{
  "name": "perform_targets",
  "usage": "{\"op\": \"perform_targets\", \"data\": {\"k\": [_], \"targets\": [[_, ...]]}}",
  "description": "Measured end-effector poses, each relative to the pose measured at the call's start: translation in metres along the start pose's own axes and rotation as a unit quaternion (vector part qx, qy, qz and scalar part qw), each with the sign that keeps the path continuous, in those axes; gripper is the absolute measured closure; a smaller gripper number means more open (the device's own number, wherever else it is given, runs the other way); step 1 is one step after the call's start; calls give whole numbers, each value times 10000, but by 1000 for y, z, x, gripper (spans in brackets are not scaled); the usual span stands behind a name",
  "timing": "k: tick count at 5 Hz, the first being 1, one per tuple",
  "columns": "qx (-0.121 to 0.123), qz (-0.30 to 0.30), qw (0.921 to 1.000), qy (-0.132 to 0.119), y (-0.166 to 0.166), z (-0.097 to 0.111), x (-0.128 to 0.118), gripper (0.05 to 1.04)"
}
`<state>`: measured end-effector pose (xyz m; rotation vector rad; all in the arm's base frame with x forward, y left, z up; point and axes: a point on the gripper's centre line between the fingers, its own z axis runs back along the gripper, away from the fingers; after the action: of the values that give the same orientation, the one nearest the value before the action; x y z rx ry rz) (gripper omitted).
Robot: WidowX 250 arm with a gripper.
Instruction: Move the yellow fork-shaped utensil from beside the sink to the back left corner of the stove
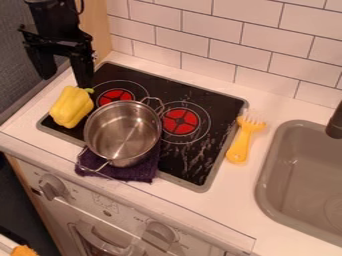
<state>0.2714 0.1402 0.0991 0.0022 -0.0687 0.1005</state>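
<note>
My gripper (65, 80) hangs at the upper left, open, with its two fingers wide apart and nothing between them. Just below it lies a yellow bell pepper (71, 107) with a green stem, on the stove's left edge. A silver metal pot (123, 131) with two wire handles stands to the right of the pepper, and its inside looks empty. Under the pot's front side a dark purple cloth (138, 172) is partly hidden. A yellow fork-like utensil (243, 142) lies on the counter, right of the stove, tines towards the wall.
The black stovetop (194, 167) has red burner marks. A grey sink (300, 175) with a dark faucet (335, 122) is on the right. White tiled wall (227, 30) runs behind; knobs (52, 188) line the front. An orange object (24, 251) shows at the bottom left.
</note>
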Motion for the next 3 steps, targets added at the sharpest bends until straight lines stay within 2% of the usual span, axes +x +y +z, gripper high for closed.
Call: {"op": "perform_targets", "data": {"k": [1,2,3], "targets": [[-56,19,9999,135,-3,-8,-2,83],[-111,-484,9986,176,-45,-3,1,83],[-223,-1041,9943,-57,-96,16,8,83]]}}
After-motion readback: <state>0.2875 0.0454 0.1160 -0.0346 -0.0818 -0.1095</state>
